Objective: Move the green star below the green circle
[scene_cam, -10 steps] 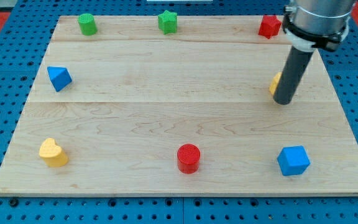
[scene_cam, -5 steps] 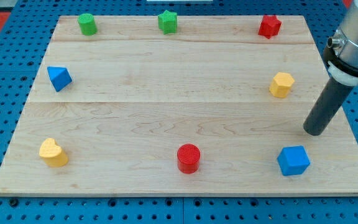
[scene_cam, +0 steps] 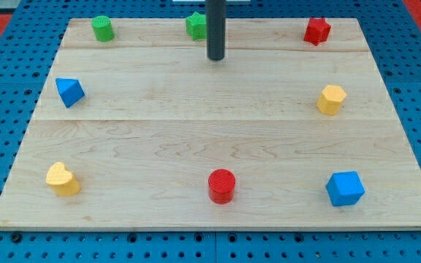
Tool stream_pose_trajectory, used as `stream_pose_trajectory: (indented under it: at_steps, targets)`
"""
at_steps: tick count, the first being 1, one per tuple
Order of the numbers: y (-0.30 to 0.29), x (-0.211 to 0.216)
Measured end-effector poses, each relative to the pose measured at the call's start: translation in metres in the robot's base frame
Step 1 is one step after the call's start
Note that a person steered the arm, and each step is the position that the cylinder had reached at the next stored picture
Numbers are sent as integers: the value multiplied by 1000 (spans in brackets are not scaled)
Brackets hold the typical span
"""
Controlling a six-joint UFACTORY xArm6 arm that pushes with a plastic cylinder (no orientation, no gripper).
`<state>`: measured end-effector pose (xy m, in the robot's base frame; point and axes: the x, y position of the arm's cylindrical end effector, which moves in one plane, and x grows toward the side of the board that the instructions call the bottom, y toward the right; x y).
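Observation:
The green star (scene_cam: 194, 26) sits at the top middle of the wooden board (scene_cam: 196, 139), partly hidden by my dark rod. My tip (scene_cam: 215, 57) rests on the board just below and to the right of the star, close to it. The green circle (scene_cam: 102, 28) stands at the top left, well to the left of the star.
A red star (scene_cam: 316, 31) is at the top right. A blue triangle (scene_cam: 69, 91) is at the left, a yellow hexagon (scene_cam: 331, 98) at the right. Along the bottom are a yellow heart (scene_cam: 62, 179), a red cylinder (scene_cam: 221, 185) and a blue cube (scene_cam: 344, 188).
My rod has jumped from the board's right side, beside the yellow hexagon and then above the blue cube, to the top middle next to the green star. No block has moved.

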<state>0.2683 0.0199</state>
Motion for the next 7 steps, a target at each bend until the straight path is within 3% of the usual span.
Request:
stream_pose_trajectory:
  at_steps: [1,3,4,6,7]
  targets:
    - [16,-55]
    - [-39,-59]
    - [-37,-75]
    - [-108,-66]
    - [-115,-41]
